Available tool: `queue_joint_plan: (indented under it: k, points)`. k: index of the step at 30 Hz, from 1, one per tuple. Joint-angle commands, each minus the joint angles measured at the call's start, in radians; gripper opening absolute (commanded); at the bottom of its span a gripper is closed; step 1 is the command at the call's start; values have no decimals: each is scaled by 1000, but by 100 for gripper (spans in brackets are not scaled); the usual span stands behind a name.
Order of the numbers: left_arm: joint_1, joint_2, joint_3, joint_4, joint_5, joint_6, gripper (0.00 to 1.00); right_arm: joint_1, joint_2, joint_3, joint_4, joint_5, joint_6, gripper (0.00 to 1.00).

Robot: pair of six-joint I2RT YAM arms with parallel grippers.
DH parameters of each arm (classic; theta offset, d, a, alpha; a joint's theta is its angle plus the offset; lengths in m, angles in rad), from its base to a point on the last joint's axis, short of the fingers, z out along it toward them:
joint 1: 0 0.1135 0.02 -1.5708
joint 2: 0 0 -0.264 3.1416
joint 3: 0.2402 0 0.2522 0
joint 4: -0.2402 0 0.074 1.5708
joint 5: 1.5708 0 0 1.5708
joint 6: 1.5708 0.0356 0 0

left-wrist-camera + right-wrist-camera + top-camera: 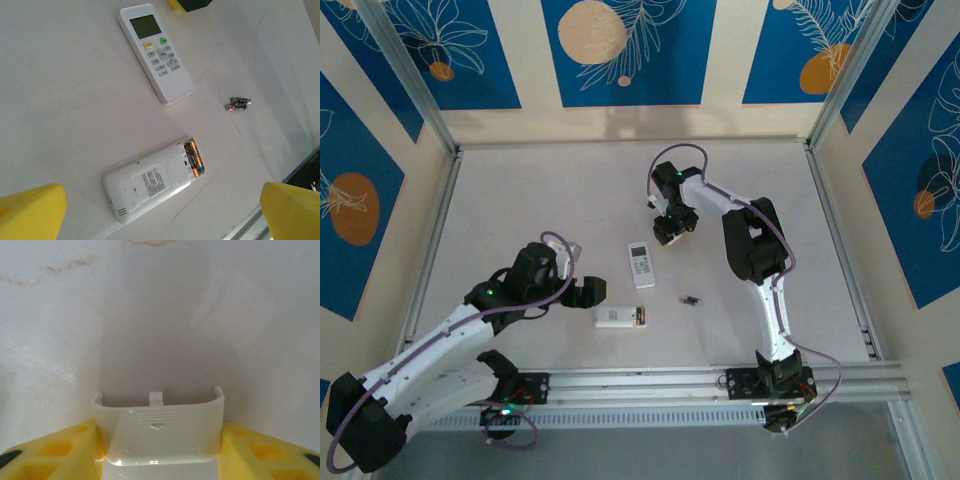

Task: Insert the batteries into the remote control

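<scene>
My right pincer (160,456) clamps the battery cover (160,427). My left pincer (160,212) gapes beside the face-down remote (150,182), which lies crosswise, its open bay toward the right arm and the loose batteries (239,103) on the bench (60,100).

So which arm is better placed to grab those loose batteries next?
Probably the left: the left gripper is open and empty, with the loose batteries ahead of it. The right gripper is pinching a white battery cover.

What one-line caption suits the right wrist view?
White battery cover held between the right gripper's yellow jaws, pale marbled table beyond.
</scene>
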Motion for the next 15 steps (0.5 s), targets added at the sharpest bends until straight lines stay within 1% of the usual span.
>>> queue_joint_plan:
  k: [1, 5, 7, 10, 11, 13, 15]
  points:
    - [0, -16, -9, 22, -14, 4, 99, 8, 7, -5, -19, 6, -32, 50]
    - [2, -14, -5, 41, -16, -5, 99, 7, -141, -75, 31, -16, -68, 48]
    - [1, -11, -2, 49, -22, -12, 99, 10, -242, -135, 65, -51, -93, 47]
    - [7, -6, 6, 59, -32, -16, 99, 34, -416, -275, 126, -140, -138, 45]
    - [9, -3, 8, 61, -35, -16, 99, 52, -479, -336, 143, -172, -155, 46]
    - [14, -3, 11, 65, -40, -21, 99, 100, -586, -454, 182, -225, -208, 42]
    - [22, -6, 15, 61, -52, -28, 99, 182, -689, -606, 240, -208, -274, 42]
